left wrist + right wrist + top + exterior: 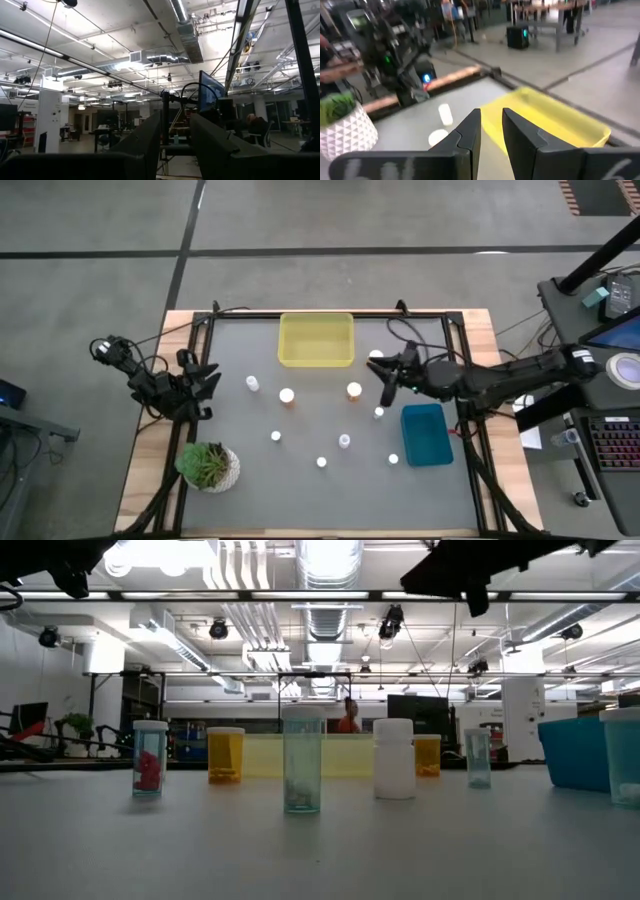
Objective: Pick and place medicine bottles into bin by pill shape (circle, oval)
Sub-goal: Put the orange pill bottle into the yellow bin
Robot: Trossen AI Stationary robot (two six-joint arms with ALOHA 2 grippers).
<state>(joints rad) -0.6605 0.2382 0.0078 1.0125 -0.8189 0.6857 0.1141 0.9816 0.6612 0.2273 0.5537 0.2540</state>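
The left arm point(160, 388) sits folded back at the tabletop's point(300, 490) nine o'clock edge, its wrist tipped up toward the ceiling. Its jaws stand a little apart with nothing between them. The right arm point(500, 378) reaches in nearly level from three o'clock. Its jaws hang above the tabletop at about one o'clock, aimed at the yellow bin point(316, 340), which stands at twelve. They are parted by only a narrow gap and grip nothing. I count nine medicine bottles point(344, 441) from above, all standing upright on the tabletop and none in either bin. Three are orange-bodied, two toward the middle and one by the right jaws, and six are smaller and pale. One of the pale ones is just beside the right jaws, and the rest are scattered from ten o'clock across the centre toward five o'clock. There are two bins, the yellow one and a blue bin point(427, 435) at four o'clock. One potted plant point(209, 466) stands at eight.
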